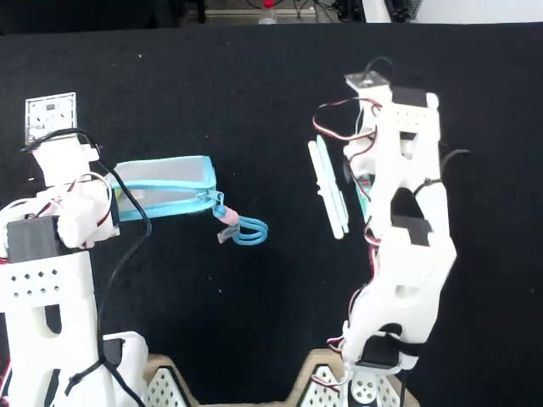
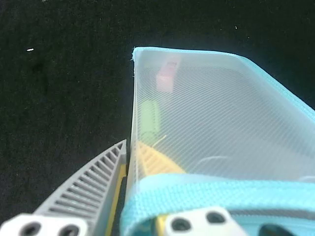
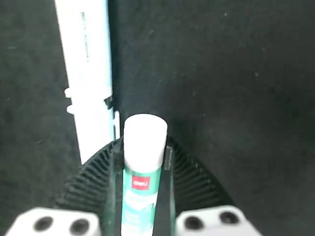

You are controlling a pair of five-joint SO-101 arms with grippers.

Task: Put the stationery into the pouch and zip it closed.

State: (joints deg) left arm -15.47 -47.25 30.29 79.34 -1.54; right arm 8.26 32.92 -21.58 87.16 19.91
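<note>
Looked down on a black table (image 1: 212, 76). Found a blue-edged mesh pouch (image 1: 165, 188) flat at its left, blue loop (image 1: 249, 229) trailing toward the middle. Found white pens (image 1: 333, 195) side by side right of centre. Noted a small white card (image 1: 51, 114) far left.

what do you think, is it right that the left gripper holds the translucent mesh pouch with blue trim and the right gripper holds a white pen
The right gripper holds a white-capped, teal-labelled glue stick, not a white pen; the right wrist view shows it, with the white pens lying on the black table. The left gripper does hold the translucent mesh pouch with blue trim.
</note>
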